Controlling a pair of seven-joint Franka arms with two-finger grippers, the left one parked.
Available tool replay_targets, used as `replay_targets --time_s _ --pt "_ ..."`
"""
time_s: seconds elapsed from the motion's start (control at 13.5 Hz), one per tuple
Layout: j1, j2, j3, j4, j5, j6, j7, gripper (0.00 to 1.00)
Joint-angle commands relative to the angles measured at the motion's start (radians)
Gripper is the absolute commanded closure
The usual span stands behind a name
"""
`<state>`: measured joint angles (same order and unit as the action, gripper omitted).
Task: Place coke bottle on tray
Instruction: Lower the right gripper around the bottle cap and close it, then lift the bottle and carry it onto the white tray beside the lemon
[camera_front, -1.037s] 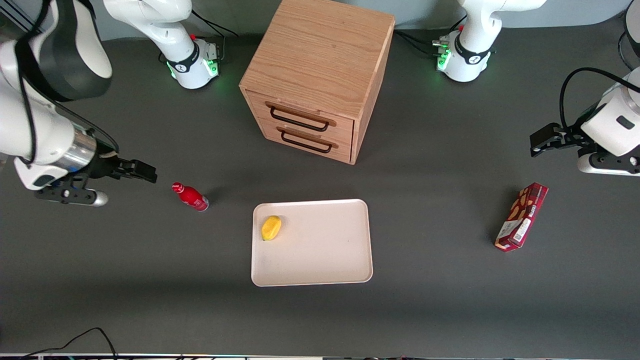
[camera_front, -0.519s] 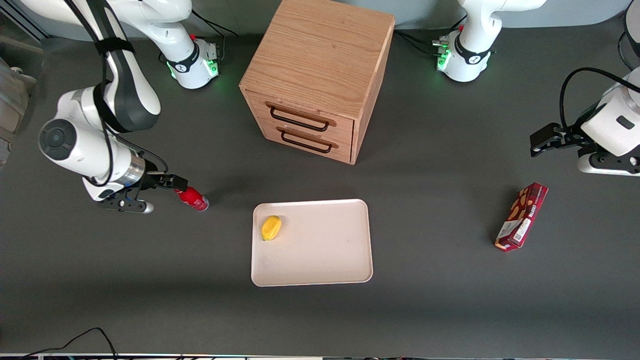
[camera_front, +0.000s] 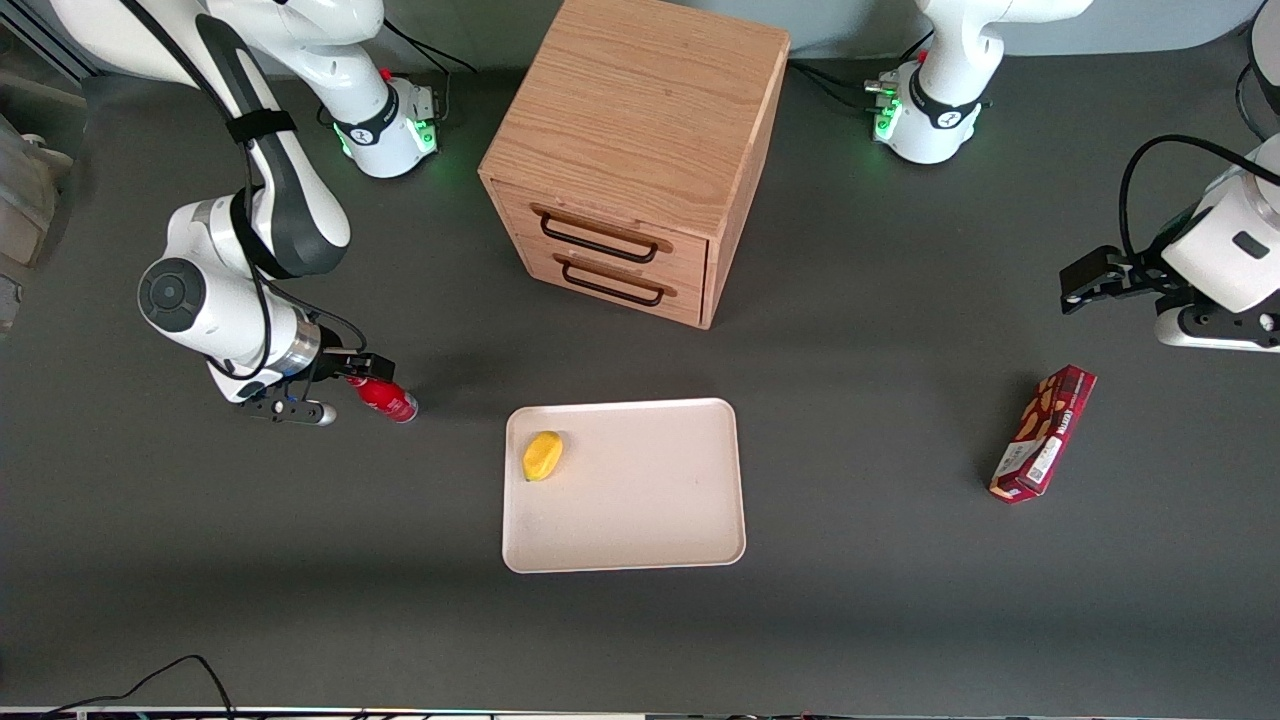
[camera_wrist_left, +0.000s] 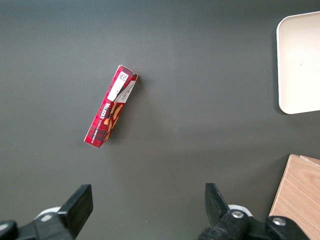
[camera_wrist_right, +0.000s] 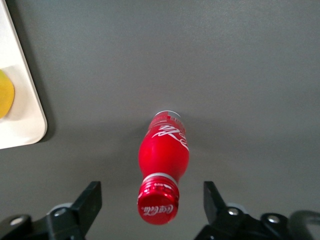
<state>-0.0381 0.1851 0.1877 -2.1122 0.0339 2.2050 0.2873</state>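
Observation:
The coke bottle (camera_front: 388, 398), small, glossy red with a red cap and white lettering, stands upright on the dark table toward the working arm's end, apart from the tray. It also shows in the right wrist view (camera_wrist_right: 164, 155), cap toward the camera. My gripper (camera_front: 362, 368) is open just above the bottle's cap; in the wrist view the gripper (camera_wrist_right: 152, 200) has one finger on each side of the cap without touching it. The cream-beige tray (camera_front: 650, 500) lies flat in the middle of the table; its corner shows in the right wrist view (camera_wrist_right: 25, 125).
A yellow fruit-like object (camera_front: 542, 456) lies on the tray near its edge toward the bottle. A wooden two-drawer cabinet (camera_front: 630, 150) stands farther from the front camera than the tray. A dark red snack box (camera_front: 1043, 432) lies toward the parked arm's end.
My gripper has come in from the working arm's end of the table and now sits over the bottle's cap. The bottle and tray have not moved.

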Motion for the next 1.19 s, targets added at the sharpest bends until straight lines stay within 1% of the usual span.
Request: replay_targets --time_s 0.0,0.22,0.37,0.59,0.74,0.81,0.96,1.11 --pt "-0.002 -0.007 0.007 -0.006 0.02 0.016 -0.02 1.0" --pt "0.0 -0.012 0.01 0.023 0.018 0.005 -0.025 1.0" --pt "-0.002 -0.024 0.028 0.075 0.009 -0.02 -0.02 1.0" --pt "0.001 -0.027 0.048 0.298 0.004 -0.194 0.012 1.0" --pt "0.021 -0.013 0.07 0.407 0.006 -0.2 0.026 1.0" --pt "0.055 0.02 0.07 0.464 0.004 -0.199 0.036 1.0" --pt "0.102 0.139 0.068 0.614 0.003 -0.2 0.1 1.0" --pt "0.162 0.261 0.064 0.72 -0.011 -0.205 0.144 1.0"
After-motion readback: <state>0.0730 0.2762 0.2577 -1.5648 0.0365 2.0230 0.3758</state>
